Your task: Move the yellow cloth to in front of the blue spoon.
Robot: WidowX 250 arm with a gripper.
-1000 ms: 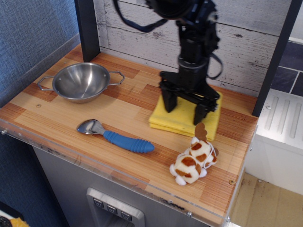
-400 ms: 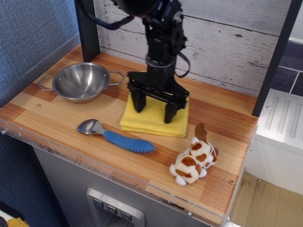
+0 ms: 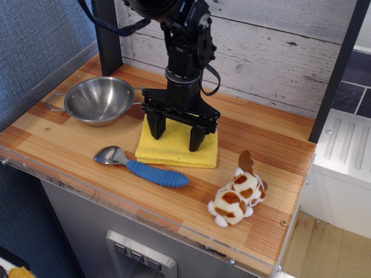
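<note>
1. The worktop (image 3: 69,139) is a wooden-plank surface filling the middle of the frame, with a whitewashed board wall behind it. It carries everything, which is spread out in the open, so the cloth has room to slide flat along the surface.
2. The robot arm comes down from the top centre. Its tool (image 3: 174,132) stands upright with both fingers spread wide and pressed tip-down onto the cloth. It is not clenched around anything; from this posture I judge it is pinning the fabric from above to drag it, not lifting it.
3. The yellow cloth (image 3: 174,152) lies flat at the centre of the frame, folded square, under the finger tips. Its lower edge lies just above the spoon's handle, so it appears at or close to its goal spot.
4. The steel bowl (image 3: 99,99) sits at the upper left, upright on its base with a wire handle at each side. It is empty, showing only its shiny inside, and its right handle lies near the tool's left finger.
5. The blue spoon (image 3: 142,166) lies lower left of centre, silver bowl to the left and ribbed handle pointing right.
6. The plush dog (image 3: 236,197), brown and white, rests at the lower right, apart from the cloth.
</note>
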